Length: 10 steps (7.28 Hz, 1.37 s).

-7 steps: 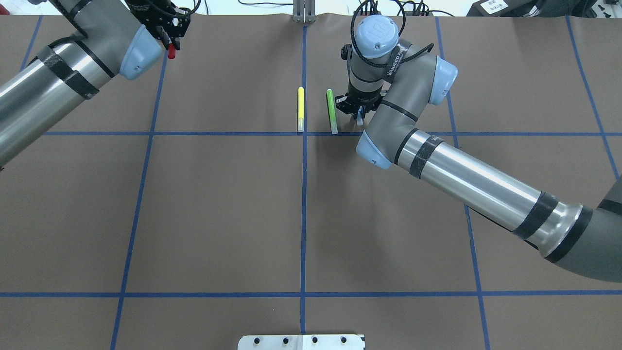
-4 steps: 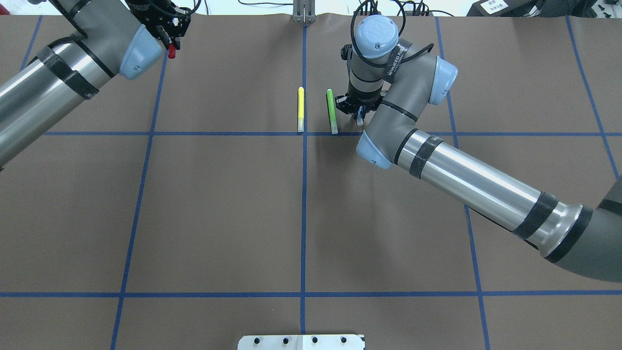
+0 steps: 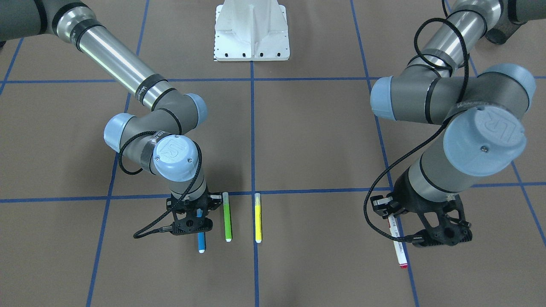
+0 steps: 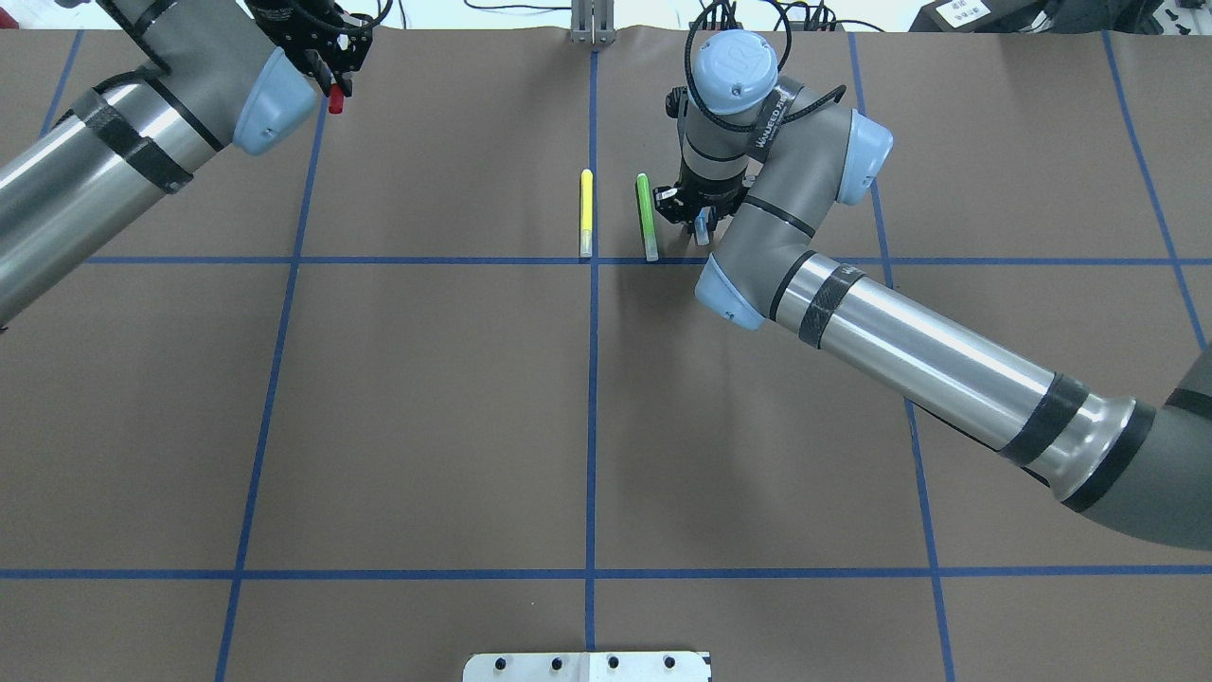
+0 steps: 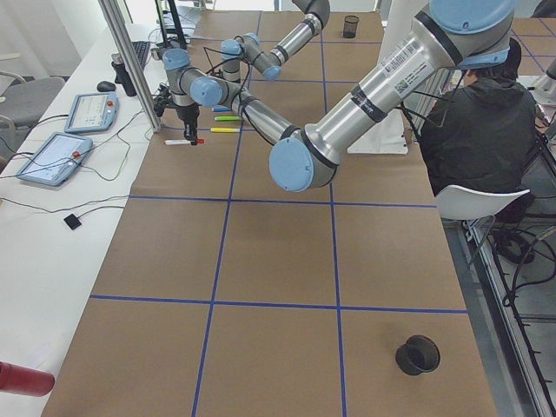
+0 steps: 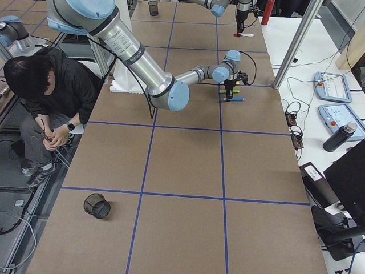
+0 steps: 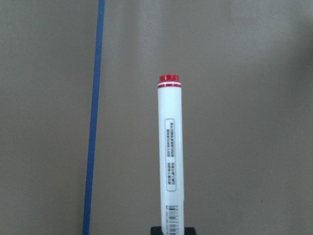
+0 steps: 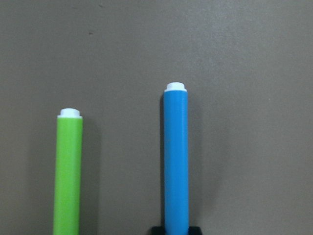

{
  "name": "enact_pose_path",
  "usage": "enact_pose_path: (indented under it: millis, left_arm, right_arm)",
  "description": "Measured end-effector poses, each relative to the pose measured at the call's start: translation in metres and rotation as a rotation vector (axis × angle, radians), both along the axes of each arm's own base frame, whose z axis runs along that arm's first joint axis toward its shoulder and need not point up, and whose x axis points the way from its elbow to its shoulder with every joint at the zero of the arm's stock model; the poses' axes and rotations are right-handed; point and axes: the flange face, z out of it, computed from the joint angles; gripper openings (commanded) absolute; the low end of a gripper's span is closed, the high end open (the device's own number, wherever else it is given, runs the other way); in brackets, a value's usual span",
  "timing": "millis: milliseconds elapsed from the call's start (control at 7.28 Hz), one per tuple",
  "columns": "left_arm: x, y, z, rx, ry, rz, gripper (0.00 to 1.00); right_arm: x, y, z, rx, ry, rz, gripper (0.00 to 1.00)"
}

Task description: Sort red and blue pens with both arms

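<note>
Gripping noted, front-facing view: left gripper (image 3: pixel 399 232) clenched on red pen (image 3: pixel 400 255), at 4 o'clock; right gripper (image 3: pixel 197 219) opening around blue pen (image 3: pixel 201 244), 9 o'clock of lime-green marker (image 3: pixel 227 217). Overhead view: red pen at 11 o'clock.

Light: bright, even, overhead | Shadows: soft, faint smudges on the desk (image 4: pixel 426 426) under the right arm (image 4: pixel 909 350) | Glare: white streak along its silver tube | Focus: room views sharp, wrist views slightly soft, right one dimmer | Washout: upper left of left-side view blown white
</note>
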Motion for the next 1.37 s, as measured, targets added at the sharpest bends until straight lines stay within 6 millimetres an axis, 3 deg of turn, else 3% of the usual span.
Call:
enact_pose_path:
  millis: [412, 825, 1100, 1374]
  left_arm:
    - [-0.002, -0.001, 0.000, 0.000, 0.000, -0.003, 0.00]
    - [-0.004, 0.000, 0.008, -0.008, -0.004, -0.004, 0.00]
    - [-0.023, -0.003, 0.013, -0.027, 0.024, -0.012, 0.00]
    - [-0.067, -0.002, 0.040, -0.026, 0.051, -0.011, 0.00]
  right_arm:
    - [0.006, -0.005, -0.008, 0.001, -0.012, 0.008, 0.00]
    - [0.042, -0.030, -0.043, 0.000, -0.078, 0.030, 0.00]
    - [0.090, -0.054, -0.057, -0.039, -0.120, 0.055, 0.00]
    - [0.154, -0.061, -0.034, -0.064, -0.084, 0.038, 0.00]
